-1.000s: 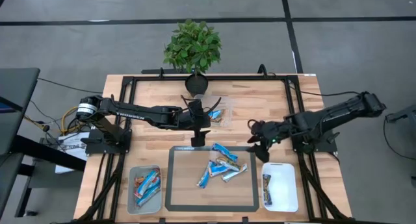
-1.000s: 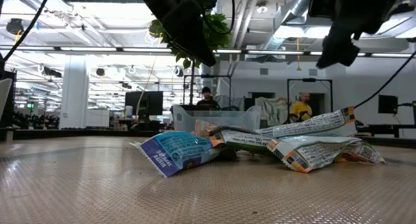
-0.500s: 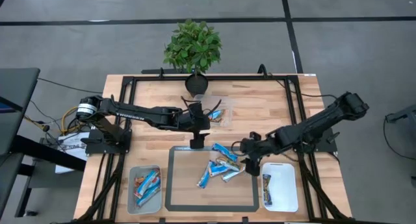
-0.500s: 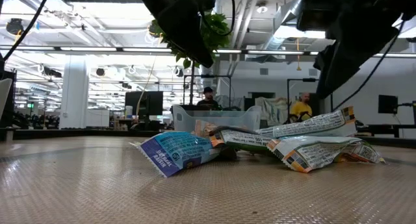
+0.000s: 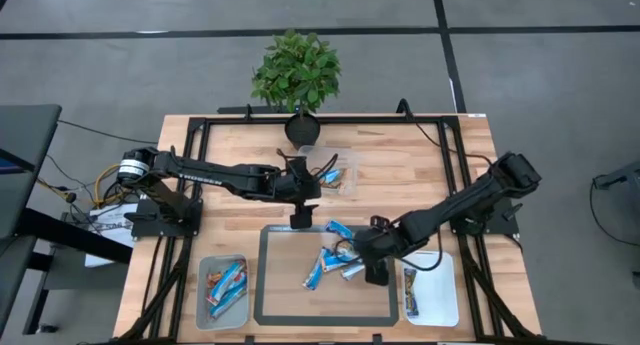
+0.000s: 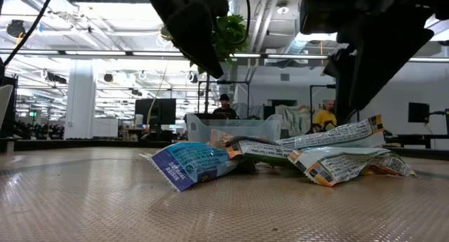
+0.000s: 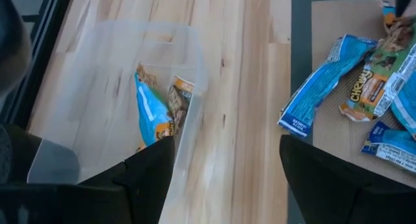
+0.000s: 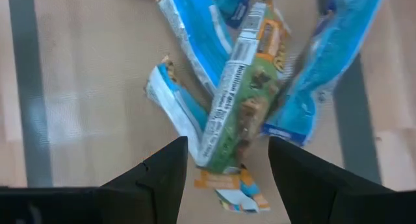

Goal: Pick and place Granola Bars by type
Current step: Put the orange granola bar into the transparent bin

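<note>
Plainly, right claw [image 8: 224, 169] wide above "Nutrition Facts" bar [image 8: 244, 87], left claw [image 7: 227, 162] wide, "CHEWY" wrapper [image 7: 366, 87]

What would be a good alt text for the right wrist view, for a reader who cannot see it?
The right gripper hangs open just above a small pile of granola bars on a tan mat; a green-wrapped bar lies on top, crossing blue-wrapped bars. The two dark fingers frame the green bar's lower end.

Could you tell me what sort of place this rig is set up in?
Probably an open lab or workshop: exposed ceiling ducts, people at workstations in the background, and a frame-mounted wooden table.
</note>
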`<state>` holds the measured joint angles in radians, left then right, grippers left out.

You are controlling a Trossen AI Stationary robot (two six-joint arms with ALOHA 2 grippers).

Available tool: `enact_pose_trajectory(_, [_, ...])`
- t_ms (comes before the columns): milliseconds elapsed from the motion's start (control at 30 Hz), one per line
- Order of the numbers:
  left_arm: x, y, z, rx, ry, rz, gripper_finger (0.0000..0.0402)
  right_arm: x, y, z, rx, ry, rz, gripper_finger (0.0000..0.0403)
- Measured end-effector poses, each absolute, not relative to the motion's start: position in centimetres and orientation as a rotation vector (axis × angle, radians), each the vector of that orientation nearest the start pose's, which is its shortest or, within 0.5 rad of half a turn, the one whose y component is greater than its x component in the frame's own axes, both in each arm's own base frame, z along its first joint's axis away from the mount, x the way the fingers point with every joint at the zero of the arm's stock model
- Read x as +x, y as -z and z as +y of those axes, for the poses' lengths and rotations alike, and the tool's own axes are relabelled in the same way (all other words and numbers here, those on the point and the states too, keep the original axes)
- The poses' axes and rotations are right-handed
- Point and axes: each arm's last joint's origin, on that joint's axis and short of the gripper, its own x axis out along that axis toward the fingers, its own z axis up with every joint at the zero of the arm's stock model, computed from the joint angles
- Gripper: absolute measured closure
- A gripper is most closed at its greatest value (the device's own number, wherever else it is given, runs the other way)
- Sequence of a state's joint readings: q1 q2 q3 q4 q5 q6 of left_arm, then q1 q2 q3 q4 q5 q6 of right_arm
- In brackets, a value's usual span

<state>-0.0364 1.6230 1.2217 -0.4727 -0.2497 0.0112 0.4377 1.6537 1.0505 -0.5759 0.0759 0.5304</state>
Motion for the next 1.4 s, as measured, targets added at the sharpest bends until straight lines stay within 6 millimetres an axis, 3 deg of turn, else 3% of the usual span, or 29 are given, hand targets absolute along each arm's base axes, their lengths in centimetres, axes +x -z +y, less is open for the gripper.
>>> enact_pose_trajectory(433, [34.4, -25.3, -0.5, 0.135, -0.195, 0.876, 0.0132, 29.7, -16.4, 12.7, 0.217, 0.004, 1.289, 0.0218])
enact_pose_trajectory(767, [34.4, -25.3, -0.5, 0.135, -0.195, 0.877, 0.0132, 29.9, -16.5, 12.2, 0.229, 0.019, 1.287, 0.0333])
enact_pose_trajectory(900, [34.4, -25.3, -0.5, 0.136, -0.195, 0.877, 0.0132, 29.9, -16.5, 12.1, 0.231, 0.023, 1.286, 0.0359])
enact_pose_trajectory(1167, [33.7, -26.6, -1.3, 0.181, -0.138, 0.834, 0.0132, 29.9, -16.7, 12.0, 0.217, 0.038, 1.265, 0.0363])
enact_pose_trajectory(1400, [31.0, -28.4, -1.8, 0.18, -0.12, 0.711, 0.0132, 30.0, -18.7, 11.5, 0.207, 0.021, 1.165, 0.0366])
